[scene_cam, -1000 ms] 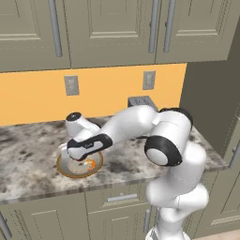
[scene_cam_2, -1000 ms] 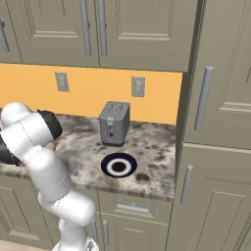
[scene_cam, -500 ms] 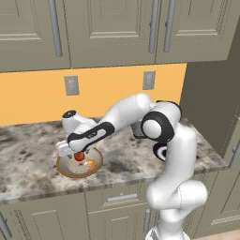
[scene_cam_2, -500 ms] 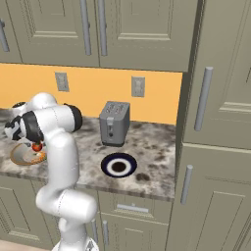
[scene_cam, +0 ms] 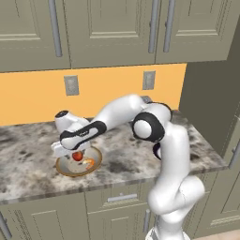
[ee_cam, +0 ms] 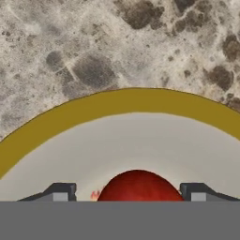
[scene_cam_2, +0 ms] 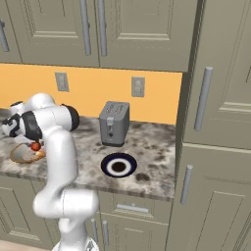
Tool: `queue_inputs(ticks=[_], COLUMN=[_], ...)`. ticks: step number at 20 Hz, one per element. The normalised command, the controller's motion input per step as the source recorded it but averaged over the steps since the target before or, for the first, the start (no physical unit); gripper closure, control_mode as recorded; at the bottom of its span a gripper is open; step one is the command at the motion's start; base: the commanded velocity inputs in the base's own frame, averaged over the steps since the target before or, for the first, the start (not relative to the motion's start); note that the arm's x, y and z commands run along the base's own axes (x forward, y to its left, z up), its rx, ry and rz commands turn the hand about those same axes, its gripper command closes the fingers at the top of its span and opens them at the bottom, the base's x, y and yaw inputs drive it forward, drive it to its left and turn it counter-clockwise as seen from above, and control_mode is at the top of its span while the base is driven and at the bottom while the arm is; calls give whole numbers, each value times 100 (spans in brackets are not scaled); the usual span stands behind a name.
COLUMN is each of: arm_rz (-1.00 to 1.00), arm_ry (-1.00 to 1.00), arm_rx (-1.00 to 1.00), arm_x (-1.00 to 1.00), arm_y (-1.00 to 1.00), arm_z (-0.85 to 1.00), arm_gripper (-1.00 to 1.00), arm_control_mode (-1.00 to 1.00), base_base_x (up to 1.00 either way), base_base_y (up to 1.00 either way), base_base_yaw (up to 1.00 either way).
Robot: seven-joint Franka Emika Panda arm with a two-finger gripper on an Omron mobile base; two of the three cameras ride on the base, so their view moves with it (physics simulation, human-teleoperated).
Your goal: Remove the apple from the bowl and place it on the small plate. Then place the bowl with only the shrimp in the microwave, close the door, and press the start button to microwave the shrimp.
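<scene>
Fingers [ee_cam: 63, 192] flank apple [ee_cam: 139, 186] inside bowl [ee_cam: 117, 104].

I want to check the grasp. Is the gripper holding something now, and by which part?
Nothing is held yet. The gripper is down in the bowl, its fingers standing open on either side of the apple, with gaps showing.

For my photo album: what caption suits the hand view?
Gripper fingertips flank the red apple inside the tan-rimmed bowl on the speckled counter.
</scene>
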Motion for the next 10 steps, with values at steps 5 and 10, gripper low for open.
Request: queue_inputs(ticks=[5, 10], arm_rz=[0, -3], arm_ry=[-2, -19], arm_rx=[3, 0], arm_x=[-8, -46], arm_y=[-5, -39], arm_z=[-21, 0], arm_gripper=[100, 100], arm_control_mode=[-100, -100], base_base_x=[0, 0], base_base_y=[0, 0], base_base_yaw=[0, 0])
